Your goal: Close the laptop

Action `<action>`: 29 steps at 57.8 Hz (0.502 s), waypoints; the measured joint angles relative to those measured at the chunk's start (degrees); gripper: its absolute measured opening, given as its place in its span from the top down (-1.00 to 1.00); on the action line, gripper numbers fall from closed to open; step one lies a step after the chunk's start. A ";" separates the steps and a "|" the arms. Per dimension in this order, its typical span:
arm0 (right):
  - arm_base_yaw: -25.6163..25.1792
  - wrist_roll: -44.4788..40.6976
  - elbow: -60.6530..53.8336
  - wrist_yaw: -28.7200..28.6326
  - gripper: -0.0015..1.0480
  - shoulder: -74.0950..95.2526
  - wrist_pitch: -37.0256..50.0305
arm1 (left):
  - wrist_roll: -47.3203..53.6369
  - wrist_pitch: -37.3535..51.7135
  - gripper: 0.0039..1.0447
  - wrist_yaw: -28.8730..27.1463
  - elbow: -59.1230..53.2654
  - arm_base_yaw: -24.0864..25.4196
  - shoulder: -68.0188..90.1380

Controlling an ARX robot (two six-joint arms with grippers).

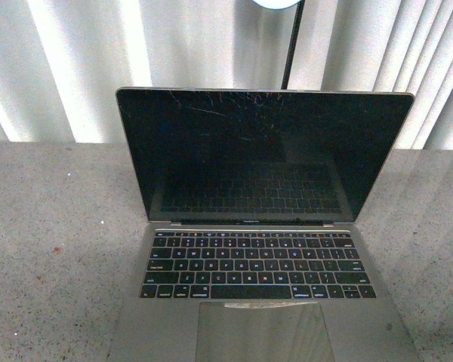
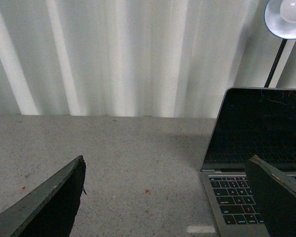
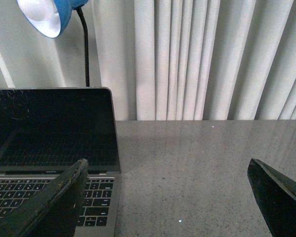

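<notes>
Left gripper (image 2: pixel 166 160) has its fingers spread wide with nothing between them; right gripper (image 3: pixel 167 163) is the same, released and empty. Laptop (image 1: pixel 257 256) sits centred on the speckled grey table (image 1: pixel 53 226), trackpad edge nearest the robot, lid up and leaning slightly back. Screen is dark, with scratches near the top edge. Left gripper is off the laptop's left side, right gripper off its right. Behind it: blue lamp (image 3: pixel 47 15) on a black gooseneck, then pale curtain (image 3: pixel 187 59).
</notes>
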 joint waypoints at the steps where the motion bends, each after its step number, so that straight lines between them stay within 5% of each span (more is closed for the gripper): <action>1: 0.00 0.00 0.00 0.00 -0.86 0.00 0.00 | 0.00 -0.02 -0.87 0.02 0.00 0.00 0.00; 29: 0.00 0.00 0.00 0.00 -0.86 0.00 0.00 | 0.00 -0.02 -0.87 0.00 0.00 0.00 0.00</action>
